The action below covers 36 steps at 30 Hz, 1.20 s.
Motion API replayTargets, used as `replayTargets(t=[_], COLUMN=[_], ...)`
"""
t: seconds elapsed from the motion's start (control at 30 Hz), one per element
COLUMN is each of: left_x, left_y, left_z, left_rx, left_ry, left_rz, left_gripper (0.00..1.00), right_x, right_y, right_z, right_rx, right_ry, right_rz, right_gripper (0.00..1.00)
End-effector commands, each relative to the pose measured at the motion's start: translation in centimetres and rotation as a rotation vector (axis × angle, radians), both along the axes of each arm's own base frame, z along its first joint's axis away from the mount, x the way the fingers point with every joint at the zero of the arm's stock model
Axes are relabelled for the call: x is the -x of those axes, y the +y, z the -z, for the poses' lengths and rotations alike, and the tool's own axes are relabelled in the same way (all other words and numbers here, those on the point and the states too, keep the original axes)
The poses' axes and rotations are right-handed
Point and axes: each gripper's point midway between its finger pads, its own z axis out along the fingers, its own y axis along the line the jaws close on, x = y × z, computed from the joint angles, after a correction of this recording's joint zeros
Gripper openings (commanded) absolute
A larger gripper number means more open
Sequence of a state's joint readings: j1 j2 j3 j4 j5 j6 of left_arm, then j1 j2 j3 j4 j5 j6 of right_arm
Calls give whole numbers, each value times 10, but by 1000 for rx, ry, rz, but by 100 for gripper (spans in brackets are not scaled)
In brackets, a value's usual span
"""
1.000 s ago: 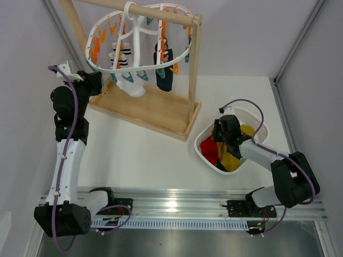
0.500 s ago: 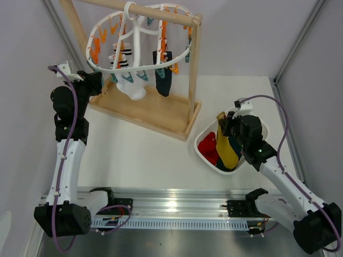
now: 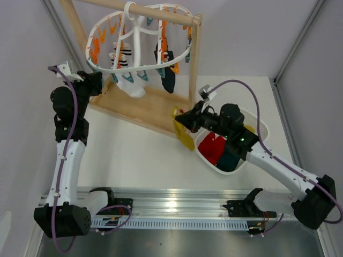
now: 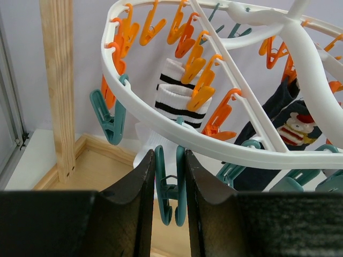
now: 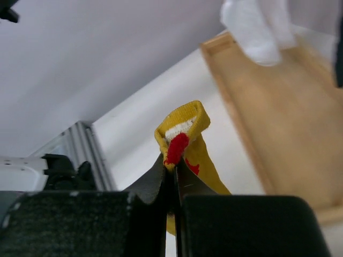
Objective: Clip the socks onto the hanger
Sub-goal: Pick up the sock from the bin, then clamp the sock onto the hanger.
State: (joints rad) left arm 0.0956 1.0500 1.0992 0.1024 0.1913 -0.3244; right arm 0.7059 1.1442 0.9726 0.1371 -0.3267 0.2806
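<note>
The white oval hanger (image 3: 140,67) hangs from the wooden rack's rail, with orange and teal pegs. A white black-striped sock (image 3: 119,55), a navy sock (image 3: 164,74) and a white sock (image 3: 134,89) hang from it. My left gripper (image 3: 101,83) is at the ring's left edge. In the left wrist view its fingers (image 4: 142,187) press both sides of a teal peg (image 4: 170,188) under the ring (image 4: 214,145). My right gripper (image 3: 179,120) is shut on the cuff of a yellow sock (image 3: 185,135), held in the air beside the rack's right post; the sock also shows in the right wrist view (image 5: 185,127).
The light wooden rack (image 3: 155,110) stands at the back left of the table, its right post (image 3: 194,69) close to my right gripper. A white perforated basket (image 3: 253,119) at the right holds a red sock (image 3: 212,148) and a teal sock (image 3: 230,160).
My right arm has lifted the yellow sock out of the basket and swung it left towards the rack's right post. The left arm has not moved.
</note>
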Motion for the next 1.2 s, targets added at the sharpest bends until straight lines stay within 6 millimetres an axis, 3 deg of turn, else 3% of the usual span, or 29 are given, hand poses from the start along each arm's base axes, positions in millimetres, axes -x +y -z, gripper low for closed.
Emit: replayTargets(t=[0.0,0.03,0.1,0.17,0.2,0.23,0.3,0.33,0.37,0.43,0.47,0.63,0.67,0.7,0.77,0.8,0.87,1.17], left_x=[13,13,15,15,17,17,17,17,16,17,16,18,17,17,19,19,21,24], left_y=[-11,-11,-12,-12,-12,-12,-13,-13,-14,-14,-15,-17,-17,-17,-20,-20,-22,-27], left_z=[-31,-31,-32,-32,-34,-34,-31,-31,-32,-32,-29,-26,-24,-21,-23,-23,-22,-20], left_rx=[10,12,15,17,16,16,20,23,24,23,24,28,29,29,28,26,24,26], left_ry=[-84,-84,-88,-90,-94,-96,-92,-93,-97,-99,-93,-97,-92,-86,-93,-97,-97,-101], left_rz=[40,40,43,43,43,43,45,48,51,54,54,60,59,61,72,73,77,93], left_gripper=[1,1,1,1,1,1,1,1,1,1,1,1,1,1,1,1,1,1], right_x=[13,15,15,12,10,5,0,-2,-8,-14,-21,-35,-35,-40,-40,-44,-47,-60], right_y=[44,65,84,111,118,132,145,151,162,172,182,205,209,217,224,229,234,249], right_z=[-56,-44,-60,-49,-61,-49,-53,-67,-57,-72,-60,-65,-75,-65,-71,-64,-70,-60], right_rx=[-170,-156,-194,-193,-214,-203,-234,-258,-245,-278,-265,-309,-328,-320,-343,-337,-348,-366], right_ry=[-62,-32,-35,10,-2,25,42,29,55,51,75,120,113,134,145,155,158,200], right_rz=[-130,-165,-186,-211,-219,-226,-233,-243,-244,-243,-236,-248,-262,-260,-276,-271,-271,-246], right_gripper=[0,0,0,0,0,0,0,0,0,0,0,0,0,0,0,0,0,0])
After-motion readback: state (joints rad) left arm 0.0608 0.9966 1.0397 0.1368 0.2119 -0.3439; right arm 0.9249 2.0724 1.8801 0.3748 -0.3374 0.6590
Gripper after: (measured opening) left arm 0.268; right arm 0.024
